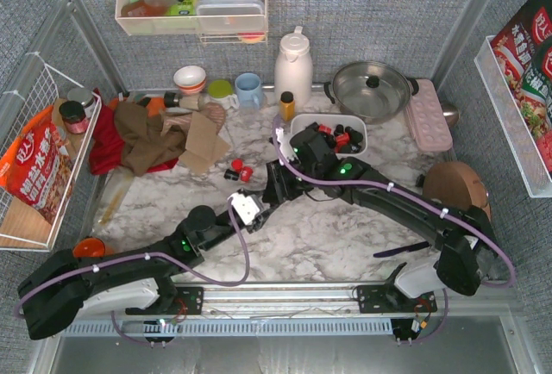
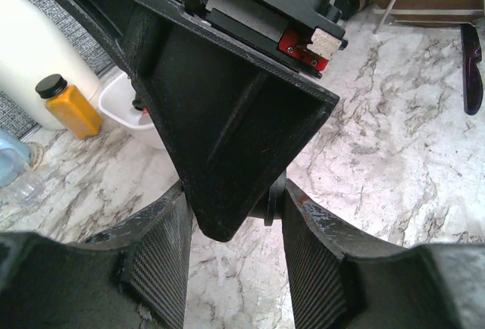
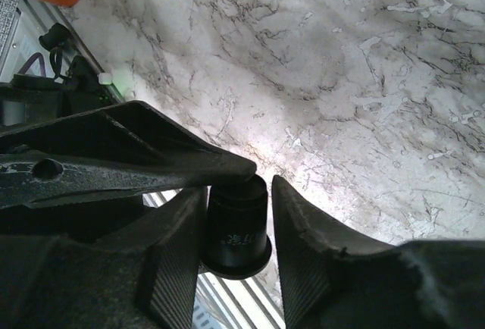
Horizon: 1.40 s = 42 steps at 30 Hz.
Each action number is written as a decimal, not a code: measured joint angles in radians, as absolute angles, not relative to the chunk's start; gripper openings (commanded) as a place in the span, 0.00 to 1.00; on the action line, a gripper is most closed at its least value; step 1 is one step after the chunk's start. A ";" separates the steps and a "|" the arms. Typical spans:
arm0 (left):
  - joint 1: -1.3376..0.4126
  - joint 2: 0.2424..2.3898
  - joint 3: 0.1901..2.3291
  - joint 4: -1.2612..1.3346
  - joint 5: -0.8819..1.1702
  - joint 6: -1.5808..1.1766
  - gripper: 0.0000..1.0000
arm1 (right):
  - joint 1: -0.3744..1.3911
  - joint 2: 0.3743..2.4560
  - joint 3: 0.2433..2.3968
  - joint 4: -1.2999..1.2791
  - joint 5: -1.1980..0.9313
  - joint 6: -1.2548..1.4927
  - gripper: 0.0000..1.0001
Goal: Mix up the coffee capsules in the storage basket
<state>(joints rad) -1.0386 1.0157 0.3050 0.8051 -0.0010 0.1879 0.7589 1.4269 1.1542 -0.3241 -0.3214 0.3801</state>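
**Both grippers meet mid-counter around one black capsule**

My right gripper (image 3: pixel 239 192) is clenched on a black capsule (image 3: pixel 236 232), with a finger against each side of the pod. The pod's long axis runs along those fingers. Its flared rim faces the wrist camera, and its other end is tucked under one finger of my left gripper (image 2: pixel 233 192). In the left wrist view the right gripper's finger fills the gap between the left fingers, so I cannot tell whether the left gripper grips anything.

From above, the two grippers meet over the middle of the marble counter (image 1: pixel 319 236). The storage basket (image 1: pixel 345 117) sits beyond them and to the right, with its long axis running left to right. Red and black coffee capsules (image 1: pixel 343 138) lie inside it, and the right arm's wrist overhangs its near-left corner.

A small yellow bottle (image 1: pixel 287 105) stands just beside the basket's left end, in front of a white carafe (image 1: pixel 293 68). A lidded pot (image 1: pixel 373 90) and a pink tray (image 1: pixel 429 115) crowd its far-right side. A few loose capsules (image 1: pixel 239 170) lie left of the wrist, near a piece of cardboard (image 1: pixel 203 141).

Bare marble runs from the grippers to the near edge, apart from a slim dark thing (image 1: pixel 405 249) on the right.
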 measured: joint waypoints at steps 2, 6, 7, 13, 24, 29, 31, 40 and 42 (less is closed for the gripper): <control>-1.039 1.020 0.305 0.805 -0.001 0.189 0.51 | 0.759 1.428 1.154 -0.323 -0.321 0.381 0.32; -1.039 1.024 0.305 0.812 -0.008 0.201 0.63 | 0.760 1.424 1.154 -0.320 -0.300 0.389 0.16; -1.039 1.024 0.304 0.814 -0.018 0.200 0.68 | 0.760 1.422 1.154 -0.319 -0.291 0.386 0.14; -1.039 1.007 0.273 0.817 -0.115 0.174 0.99 | 0.740 1.421 1.154 -0.302 -0.200 0.381 0.06; -0.971 0.971 0.318 0.656 -0.468 -0.110 0.99 | 0.553 1.572 1.254 -0.242 0.139 0.215 0.06; -0.828 1.038 0.438 0.448 -0.517 -0.363 0.99 | 0.411 1.753 1.372 -0.222 0.252 0.164 0.09; -0.791 1.063 0.463 0.374 -0.513 -0.430 0.99 | 0.379 1.828 1.451 -0.219 0.250 0.154 0.11; -0.641 1.196 0.538 0.229 -0.426 -0.550 0.99 | 0.345 2.093 1.764 -0.263 0.147 0.157 0.36; -0.621 1.237 0.564 0.214 -0.402 -0.550 0.99 | 0.347 2.123 1.787 -0.278 0.120 0.170 0.39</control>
